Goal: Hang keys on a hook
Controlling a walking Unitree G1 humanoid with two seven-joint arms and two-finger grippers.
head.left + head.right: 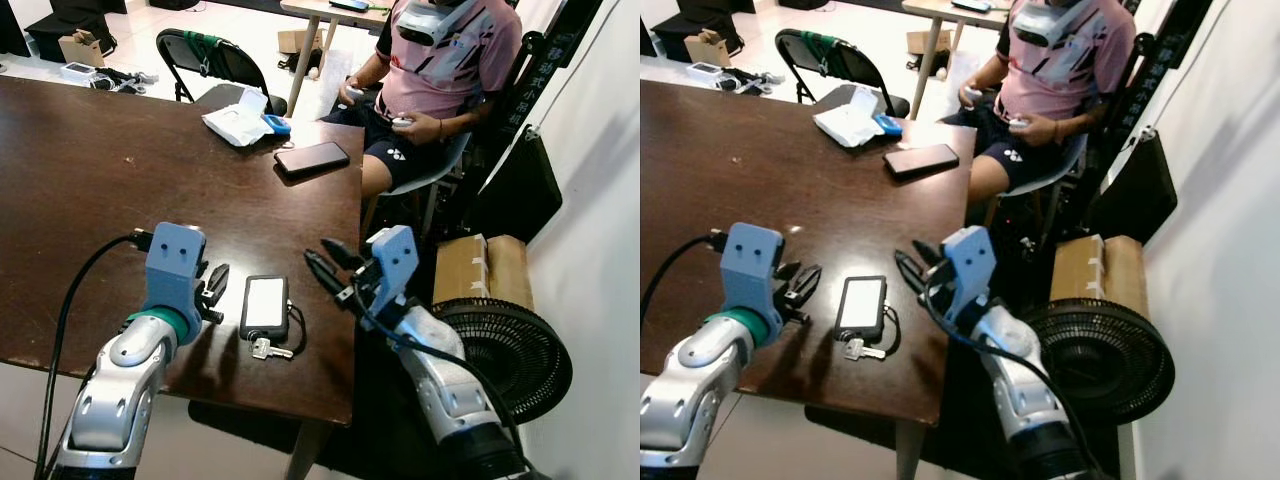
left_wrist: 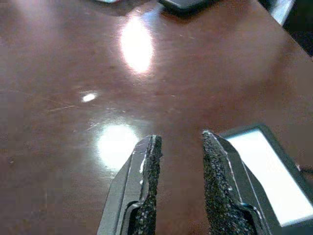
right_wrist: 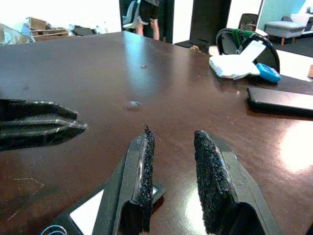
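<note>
Dark brown wood of the counter [image 1: 120, 180] carries the keys [image 1: 268, 348], lying near its front edge, attached by a cord to a black fob [image 1: 265, 306]. Left claw [image 1: 213, 288] hovers just beside the fob, slightly parted and empty. Right claw [image 1: 326, 266] hangs at the fob's other side, also narrowly apart, gripping nothing.

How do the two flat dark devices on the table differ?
The near device has a light face and a silver key attached; the far phone is all dark with nothing attached. The near device lies between the left tool and right tool; the far phone lies near the seated person. Both lie flat.
</note>
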